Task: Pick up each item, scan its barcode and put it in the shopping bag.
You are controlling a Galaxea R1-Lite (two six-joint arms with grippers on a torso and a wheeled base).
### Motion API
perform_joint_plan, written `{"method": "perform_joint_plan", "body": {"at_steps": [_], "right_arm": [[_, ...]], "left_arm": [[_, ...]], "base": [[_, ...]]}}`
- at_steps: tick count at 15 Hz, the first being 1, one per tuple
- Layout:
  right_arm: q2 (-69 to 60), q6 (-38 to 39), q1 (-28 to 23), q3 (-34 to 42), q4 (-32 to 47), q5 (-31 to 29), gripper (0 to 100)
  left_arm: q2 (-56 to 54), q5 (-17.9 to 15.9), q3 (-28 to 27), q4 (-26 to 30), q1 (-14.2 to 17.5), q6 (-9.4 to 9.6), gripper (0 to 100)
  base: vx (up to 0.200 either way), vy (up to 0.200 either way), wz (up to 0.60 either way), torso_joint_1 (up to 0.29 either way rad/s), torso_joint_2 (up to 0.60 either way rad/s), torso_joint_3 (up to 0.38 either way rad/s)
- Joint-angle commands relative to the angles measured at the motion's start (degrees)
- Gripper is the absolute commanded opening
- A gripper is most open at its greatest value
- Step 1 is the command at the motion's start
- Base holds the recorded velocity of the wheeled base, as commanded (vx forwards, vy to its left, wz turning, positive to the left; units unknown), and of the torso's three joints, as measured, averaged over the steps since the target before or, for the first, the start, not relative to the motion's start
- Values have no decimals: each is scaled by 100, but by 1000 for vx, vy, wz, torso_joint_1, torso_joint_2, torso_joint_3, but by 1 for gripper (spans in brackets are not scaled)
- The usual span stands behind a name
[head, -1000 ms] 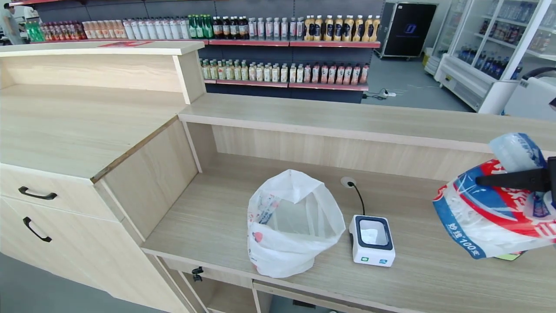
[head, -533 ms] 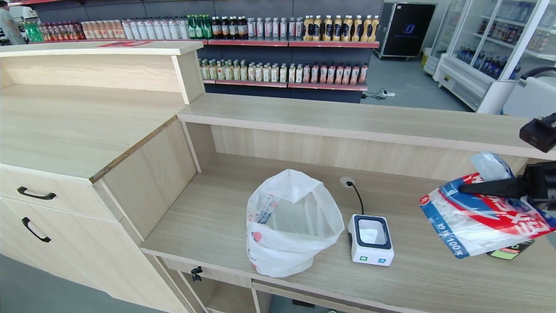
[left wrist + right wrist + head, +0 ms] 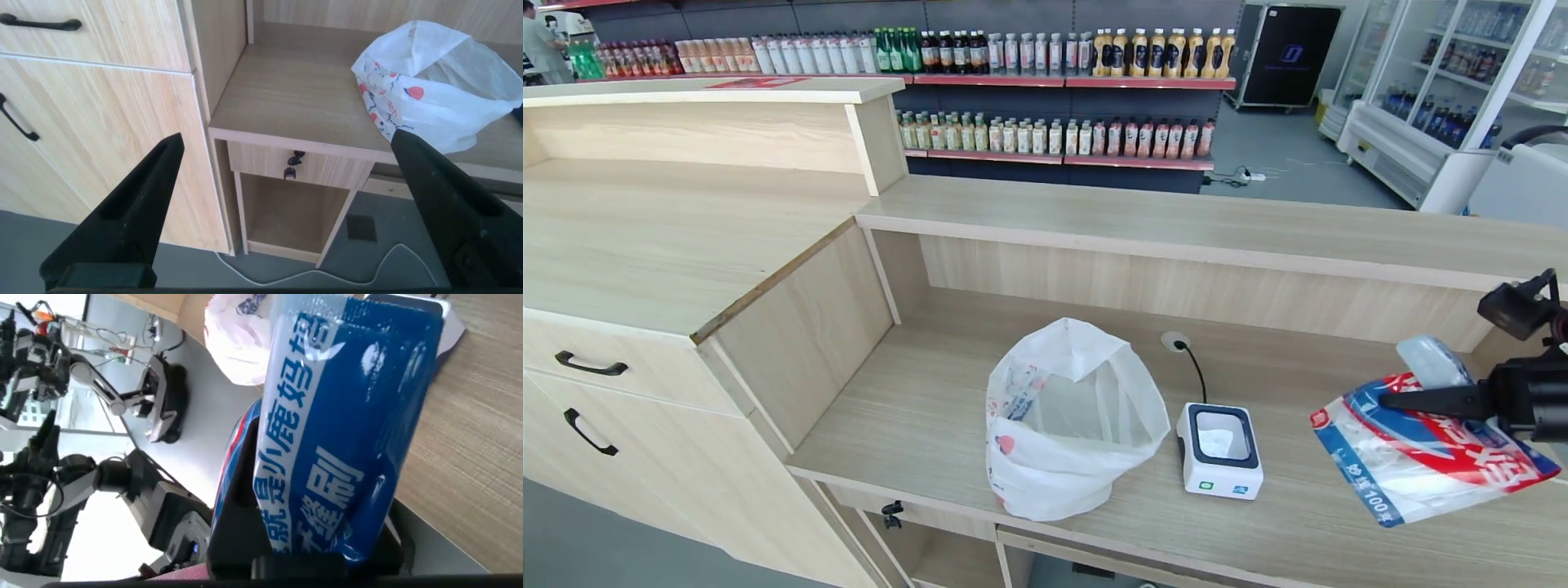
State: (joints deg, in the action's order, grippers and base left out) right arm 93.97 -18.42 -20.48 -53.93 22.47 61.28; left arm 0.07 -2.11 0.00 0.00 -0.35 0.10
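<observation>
A white shopping bag [image 3: 1074, 420] stands open on the low wooden counter [image 3: 931, 408], and in the left wrist view the bag [image 3: 441, 82] sits at the upper right. Just right of it lies a white barcode scanner [image 3: 1219, 451], window up. At the far right my right gripper [image 3: 1401, 408] is shut on a blue, red and white plastic pack [image 3: 1421, 461], held tilted above the counter to the scanner's right. The pack's blue side [image 3: 351, 416] faces the right wrist camera. My left gripper [image 3: 288, 140] hangs open above and in front of the counter's left corner.
A raised ledge [image 3: 1176, 220] runs along the back of the counter. A taller cabinet with drawer handles [image 3: 592, 367] stands to the left. The scanner's cable runs to a hole [image 3: 1177, 341] behind it. Shelves of bottles [image 3: 1054, 57] line the far wall.
My right gripper has lowered the pack from chest height down toward the counter and turned it flatter. A green item seen under the pack earlier is now covered.
</observation>
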Motion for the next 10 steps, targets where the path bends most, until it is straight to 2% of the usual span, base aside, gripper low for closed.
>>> {"method": "perform_joint_plan", "body": {"at_steps": [1, 10], "right_arm": [[43, -311, -35, 322, 21, 59, 0], [500, -399, -114, 120, -14, 393, 0]], "left_arm": [[1, 0, 0, 0, 0, -1, 100], [1, 0, 0, 0, 0, -1, 100]], "base": [[0, 0, 0, 0, 0, 0], [0, 0, 0, 0, 0, 0]]}}
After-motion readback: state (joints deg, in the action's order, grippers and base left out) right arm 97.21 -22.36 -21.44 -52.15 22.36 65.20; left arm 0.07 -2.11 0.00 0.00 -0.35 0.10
